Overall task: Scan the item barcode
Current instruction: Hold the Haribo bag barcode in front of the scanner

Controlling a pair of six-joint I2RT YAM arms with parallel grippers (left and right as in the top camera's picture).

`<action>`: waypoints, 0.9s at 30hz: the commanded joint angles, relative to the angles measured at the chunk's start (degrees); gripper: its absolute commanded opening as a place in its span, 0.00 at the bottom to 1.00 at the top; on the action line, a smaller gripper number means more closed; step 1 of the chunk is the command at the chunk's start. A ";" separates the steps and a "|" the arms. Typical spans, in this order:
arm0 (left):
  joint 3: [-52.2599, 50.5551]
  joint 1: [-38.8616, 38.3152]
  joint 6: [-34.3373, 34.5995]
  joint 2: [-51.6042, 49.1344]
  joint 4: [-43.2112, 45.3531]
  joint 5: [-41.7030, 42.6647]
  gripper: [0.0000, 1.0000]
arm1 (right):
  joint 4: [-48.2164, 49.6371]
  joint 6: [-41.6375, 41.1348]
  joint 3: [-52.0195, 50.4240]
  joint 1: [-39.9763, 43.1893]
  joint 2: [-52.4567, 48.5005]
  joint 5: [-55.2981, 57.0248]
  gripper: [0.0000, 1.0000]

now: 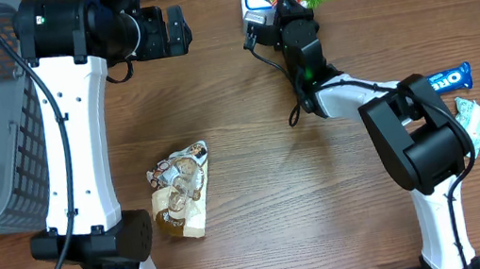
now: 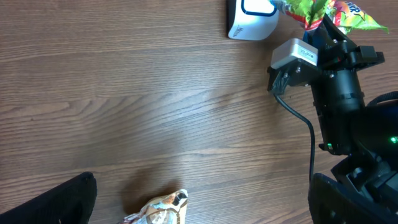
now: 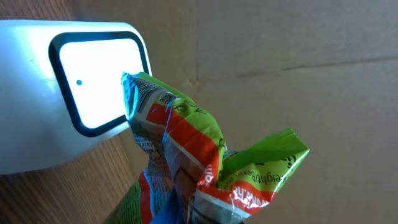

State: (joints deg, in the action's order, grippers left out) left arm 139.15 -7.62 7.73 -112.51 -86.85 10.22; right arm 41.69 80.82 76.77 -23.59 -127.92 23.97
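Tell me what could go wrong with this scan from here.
1. The green snack packet is crumpled, so its barcode may be creased or turned away from the scanner window and not read.
2. Its corner sits very near the scanner; pushing closer could nudge it.

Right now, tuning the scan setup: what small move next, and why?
Probably twist the bag slightly toward the scanner: only its crumpled edge sits before the lit window, and its code patch seems turned away from it.
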 commanded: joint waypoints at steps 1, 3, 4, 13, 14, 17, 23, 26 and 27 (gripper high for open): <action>0.46 0.09 -0.44 0.50 0.09 -0.31 1.00 | 3.41 0.22 1.64 0.68 0.15 -2.25 0.04; 0.46 0.09 -0.44 0.50 0.09 -0.33 1.00 | 5.77 0.24 1.64 0.98 0.15 -3.15 0.04; 0.46 0.09 -0.44 0.50 0.09 -0.33 1.00 | 6.82 0.24 1.64 1.14 0.15 -3.56 0.04; 0.46 0.09 -0.44 0.50 0.09 -0.31 1.00 | 7.74 0.24 1.64 1.51 0.15 -6.23 0.04; 0.46 0.09 -0.44 0.50 0.09 -0.31 1.00 | 7.39 0.22 1.64 1.51 0.09 -6.56 0.04; 0.46 0.09 -0.44 0.50 0.09 -0.31 1.00 | 6.78 0.24 1.64 1.57 -0.28 -7.76 0.04; 0.46 0.09 -0.44 0.50 0.11 -0.31 0.99 | 6.29 0.26 1.64 1.86 -2.03 -9.09 0.04; 0.46 0.09 -0.44 0.50 0.09 -0.31 1.00 | 7.34 0.37 1.66 2.51 -3.21 -9.07 0.04; 0.46 0.09 -0.44 0.50 0.09 -0.33 1.00 | 7.50 0.70 1.66 2.78 -3.63 -9.07 0.04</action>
State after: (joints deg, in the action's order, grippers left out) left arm 139.15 -7.62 7.70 -112.51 -86.85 10.22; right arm 47.72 81.10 76.77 -21.98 -130.58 15.25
